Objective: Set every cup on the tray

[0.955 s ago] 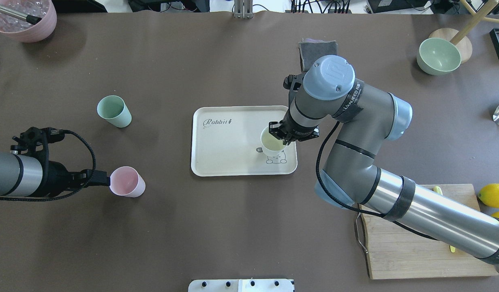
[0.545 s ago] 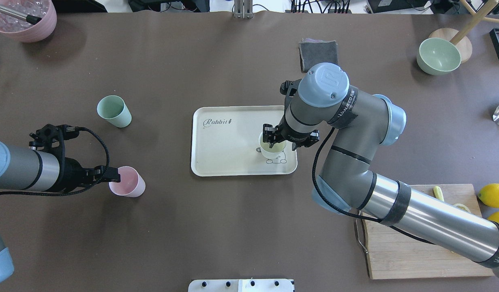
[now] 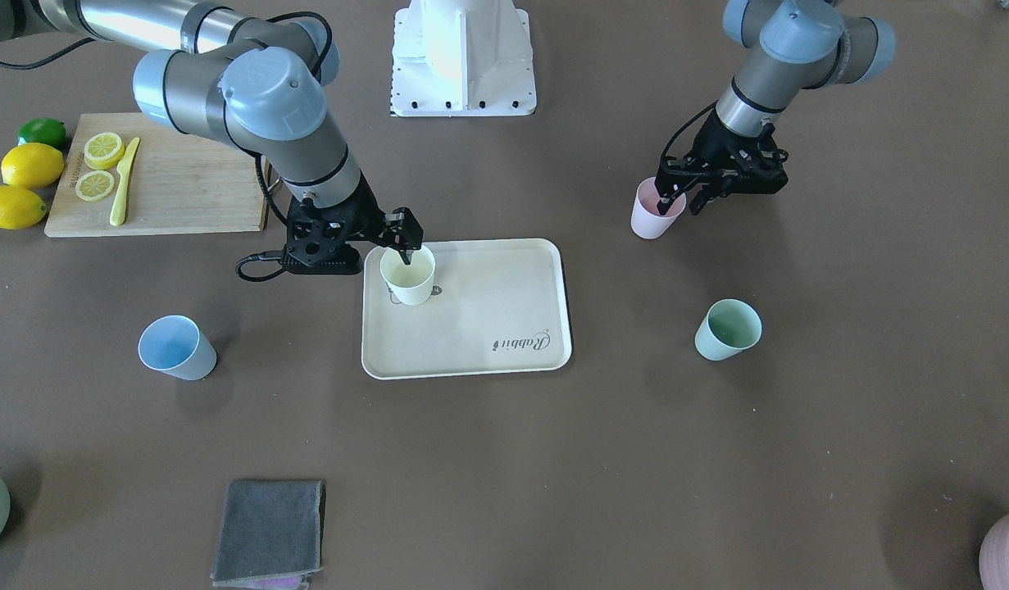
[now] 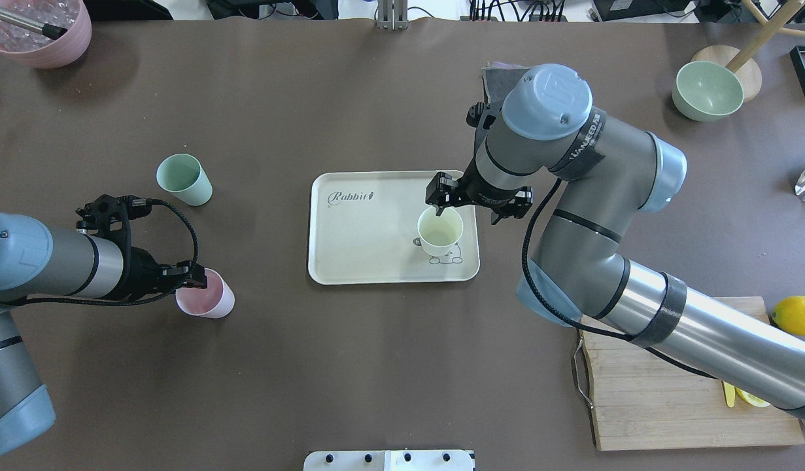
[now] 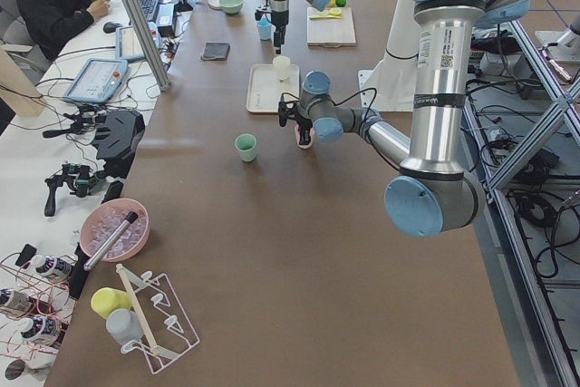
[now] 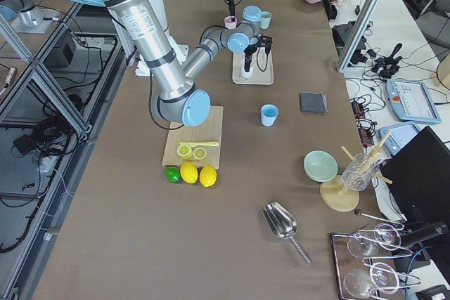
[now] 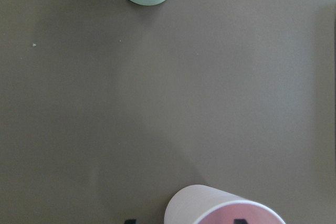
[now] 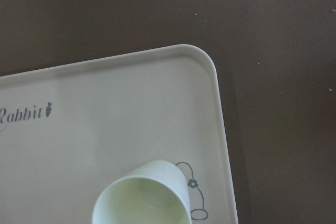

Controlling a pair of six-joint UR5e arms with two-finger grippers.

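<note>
The cream tray [image 4: 363, 229] with "Rabbit" script lies mid-table. A cream cup [image 4: 440, 230] stands upright on its right end. My right gripper [image 4: 445, 206] is open just above the cup's far rim and holds nothing; the right wrist view shows cup [image 8: 142, 203] and tray [image 8: 131, 103] below it. A pink cup [image 4: 209, 297] stands on the table to the left. My left gripper [image 4: 191, 281] is open astride its near rim, one finger inside, as the front view [image 3: 676, 197] shows. A green cup [image 4: 183, 178] stands beyond it. A blue cup [image 3: 174, 347] stands right of the tray.
A wooden cutting board [image 3: 184, 188] with lemon slices and a knife lies near the right arm, lemons [image 3: 29, 164] beside it. A grey cloth [image 3: 268, 531] lies far from the robot. A green bowl [image 4: 706, 89] and a pink bowl [image 4: 39, 29] stand in the far corners.
My right gripper has let go of the cream cup on the tray and risen off it. My left gripper has moved right to the pink cup's rim.
</note>
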